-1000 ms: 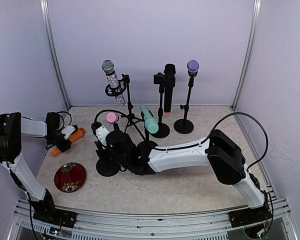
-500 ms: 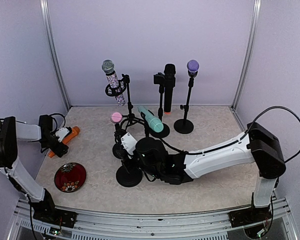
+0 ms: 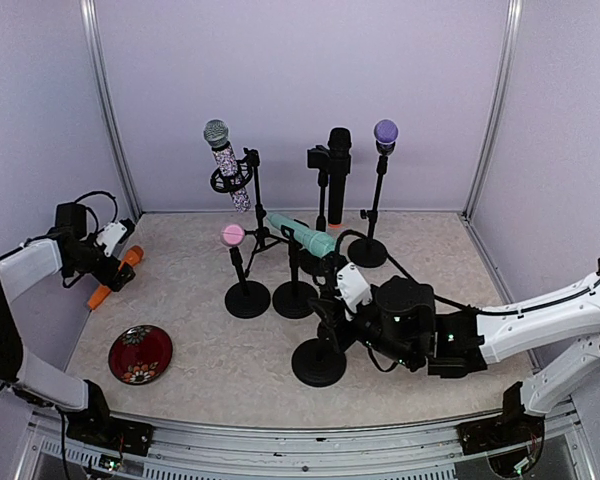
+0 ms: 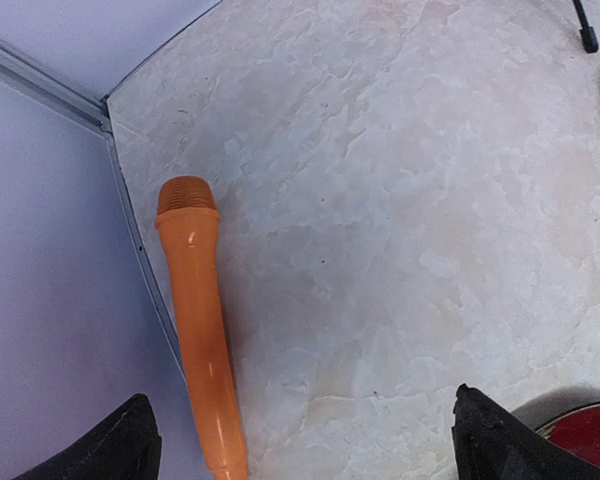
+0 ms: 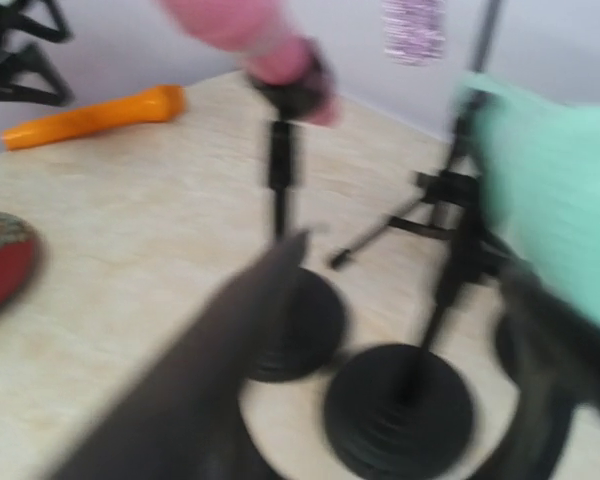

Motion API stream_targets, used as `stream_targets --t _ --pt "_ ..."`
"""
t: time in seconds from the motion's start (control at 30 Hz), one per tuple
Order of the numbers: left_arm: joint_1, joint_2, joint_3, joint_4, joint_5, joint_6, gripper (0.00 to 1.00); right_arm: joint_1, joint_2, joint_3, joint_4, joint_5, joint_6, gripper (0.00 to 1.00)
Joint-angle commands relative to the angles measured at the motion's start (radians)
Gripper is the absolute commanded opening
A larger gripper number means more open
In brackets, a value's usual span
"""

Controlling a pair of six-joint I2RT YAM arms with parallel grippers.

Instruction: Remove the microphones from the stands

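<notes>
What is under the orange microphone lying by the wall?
Just the pale marbled table. The orange microphone lies flat on it, by the wall. Its body hides the strip right below it, and its tail end runs out of the left wrist view.

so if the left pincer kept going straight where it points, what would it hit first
The left pincer would probably meet bare table, beside the orange microphone; depth unclear.

We see right gripper [image 3: 332,318] swing right with the empty stand [image 3: 318,362]; left gripper [image 4: 305,405] backs off orange microphone [image 4: 198,320].
</notes>
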Motion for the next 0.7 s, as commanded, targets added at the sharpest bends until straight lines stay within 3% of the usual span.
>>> stream_targets --t 0.0,0.33,0.43,0.67 --pt "-0.013 -0.05 0.024 -0.103 0.084 -0.012 0.99 -0.094 -0.134 -0.081 -0.044 0.101 -0.014 0.0" --pt "-0.048 -0.083 0.009 -0.139 0.111 0.002 0.99 -0.512 -0.307 -0.17 -0.023 -0.002 -0.096 0.0" --pt "-0.065 -0.086 0.011 -0.159 0.121 0.0 0.99 -0.646 -0.268 -0.163 0.036 -0.064 -0.121 0.0" --pt "-0.131 -0.127 0.007 -0.2 0.162 -0.042 0.99 -0.828 -0.068 -0.059 0.148 -0.112 -0.165 0.0"
